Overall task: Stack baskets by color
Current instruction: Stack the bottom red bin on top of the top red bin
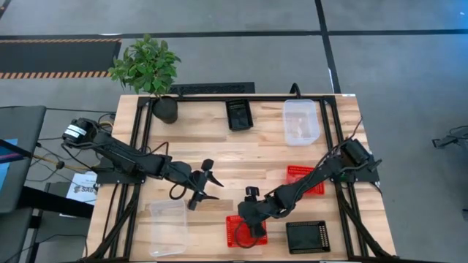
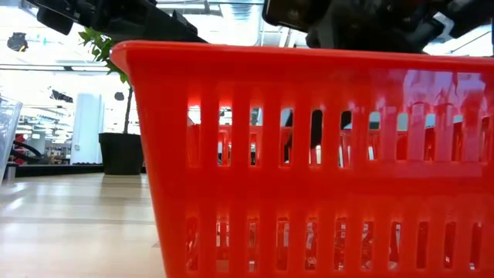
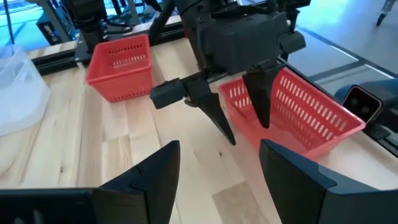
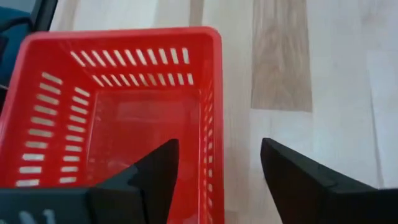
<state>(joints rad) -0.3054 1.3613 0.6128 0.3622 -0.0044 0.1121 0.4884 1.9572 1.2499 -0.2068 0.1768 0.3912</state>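
At the near edge of the counter, around six o'clock in the overhead view, my right pincer hangs over a red perforated basket, its fingers spread and straddling one side wall, one finger inside and one outside; from my right wrist I see that wall between the two dark fingers, and I cannot tell whether they touch the plastic. This basket fills the table-level view, its slotted wall right against the lens. Just beside it at five o'clock sits a black perforated basket, and at seven o'clock a clear see-through basket stands at the same near edge. A little farther in, my left pincer hovers over bare wood at about eight o'clock of the counter's middle, fingers spread and holding nothing; its wrist camera looks between its own fingers at my right pincer over the near red basket. A second red basket lies at four o'clock, partly under my right arm, and shows in the left wrist view too. Along the far edge, a black basket sits near twelve o'clock, a clear basket at two o'clock, and a potted plant in a black pot at the ten o'clock corner.
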